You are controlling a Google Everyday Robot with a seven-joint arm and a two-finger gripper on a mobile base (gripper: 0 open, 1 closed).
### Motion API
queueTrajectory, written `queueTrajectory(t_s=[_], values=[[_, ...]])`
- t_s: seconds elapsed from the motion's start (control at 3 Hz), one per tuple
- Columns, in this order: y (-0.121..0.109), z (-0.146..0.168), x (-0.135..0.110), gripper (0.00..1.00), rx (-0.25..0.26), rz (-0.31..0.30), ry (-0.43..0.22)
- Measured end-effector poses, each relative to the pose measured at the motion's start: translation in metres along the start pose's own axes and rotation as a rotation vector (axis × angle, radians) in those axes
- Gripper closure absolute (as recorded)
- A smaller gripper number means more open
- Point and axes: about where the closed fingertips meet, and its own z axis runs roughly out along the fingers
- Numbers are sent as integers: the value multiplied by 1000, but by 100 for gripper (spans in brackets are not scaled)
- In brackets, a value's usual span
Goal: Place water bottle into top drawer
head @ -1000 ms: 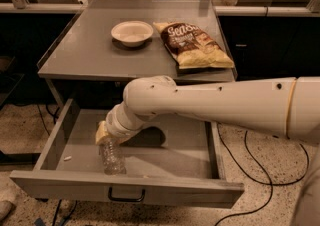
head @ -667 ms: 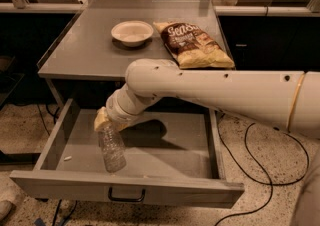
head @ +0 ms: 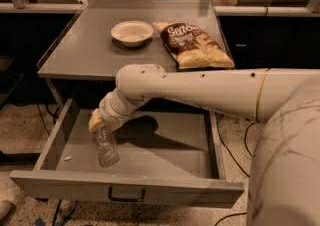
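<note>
Reached arm in from the right, under table edge, over open drawer.
Crossed the drawer's rear, closing that side off from above; left bare floor toward the right wall and the front panel. Saw chip bag and bowl up on the table, well apart from the drawer. Held bottle tilted, base low, over the left half near the left wall. Clamped gripper on its top end, just below the table edge.
</note>
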Motion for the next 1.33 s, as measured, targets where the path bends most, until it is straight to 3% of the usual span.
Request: queueTrajectory(t_s=[1.33], values=[[-10, 23, 11, 100, -41, 57, -15]])
